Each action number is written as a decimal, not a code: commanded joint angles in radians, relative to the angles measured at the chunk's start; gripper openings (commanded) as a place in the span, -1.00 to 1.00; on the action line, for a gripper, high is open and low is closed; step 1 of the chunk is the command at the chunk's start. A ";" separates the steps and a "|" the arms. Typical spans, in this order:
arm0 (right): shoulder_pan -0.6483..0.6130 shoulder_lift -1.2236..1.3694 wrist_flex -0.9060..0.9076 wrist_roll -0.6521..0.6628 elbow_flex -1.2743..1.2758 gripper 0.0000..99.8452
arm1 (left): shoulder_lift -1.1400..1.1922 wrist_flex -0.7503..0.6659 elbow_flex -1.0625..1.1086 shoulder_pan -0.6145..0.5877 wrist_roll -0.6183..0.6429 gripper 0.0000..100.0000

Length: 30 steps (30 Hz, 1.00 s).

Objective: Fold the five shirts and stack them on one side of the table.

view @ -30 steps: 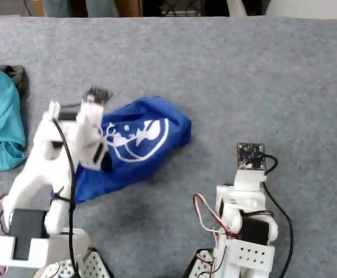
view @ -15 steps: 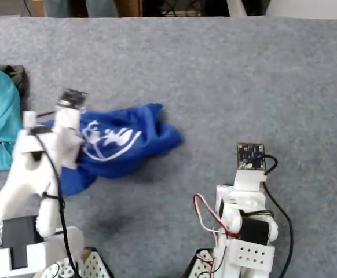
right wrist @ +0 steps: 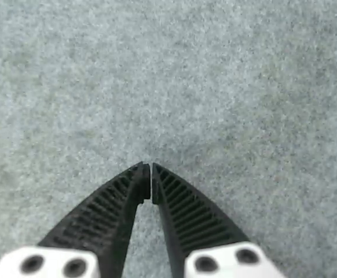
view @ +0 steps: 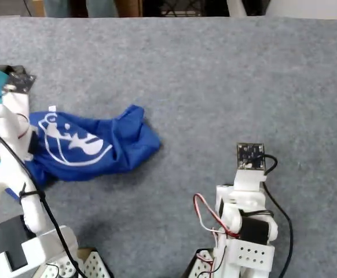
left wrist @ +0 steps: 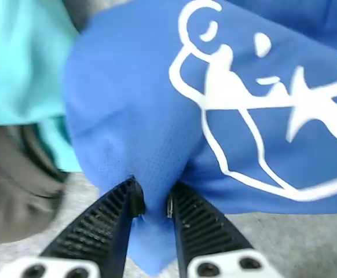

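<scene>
- Your left gripper is clamped on a pinch of cloth at the edge of the blue shirt, its fingers pressed in from both sides
- The blue shirt lies toward the left edge of the table, white print facing up; it is bunched and creased rather than squared, so you should judge its fold as rough at best
- In the left wrist view the blue shirt sits just beside the teal shirt and may overlap it, and a dark garment lies next to that one; that side looks like your stacking side
- You cannot tell from here whether the teal shirt and the dark garment are folded; they read more as a loose heap than a tidy stack
- Your right gripper has its fingers together on nothing, pointed at bare grey table, well apart from every shirt
- Done, as a judgement: one shirt is at the edge of the heap; no neat stack is there yet
- Left: release the blue shirt, tidy its fold, then handle the remaining shirts
- Count of garments: one blue shirt, one teal shirt, one dark garment; that makes three of the five the task names
- Count of grippers: two; one holding cloth, one idle
</scene>
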 commanded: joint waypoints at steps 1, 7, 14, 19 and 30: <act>-0.011 -0.039 -0.015 -0.009 0.001 -0.97 | -0.005 -0.005 0.113 0.053 -0.009 -0.94; -0.011 -0.039 -0.015 -0.009 0.001 -0.97 | -0.005 -0.267 0.440 0.107 -0.009 -0.94; -0.011 -0.039 -0.015 -0.009 0.001 -0.97 | -0.015 -0.397 0.532 0.101 -0.005 -0.94; -0.011 -0.039 -0.015 -0.009 0.001 -0.97 | -0.014 -0.397 0.532 0.101 -0.005 -0.94; -0.011 -0.039 -0.015 -0.009 0.001 -0.97 | -0.011 -0.397 0.532 0.097 -0.005 -0.94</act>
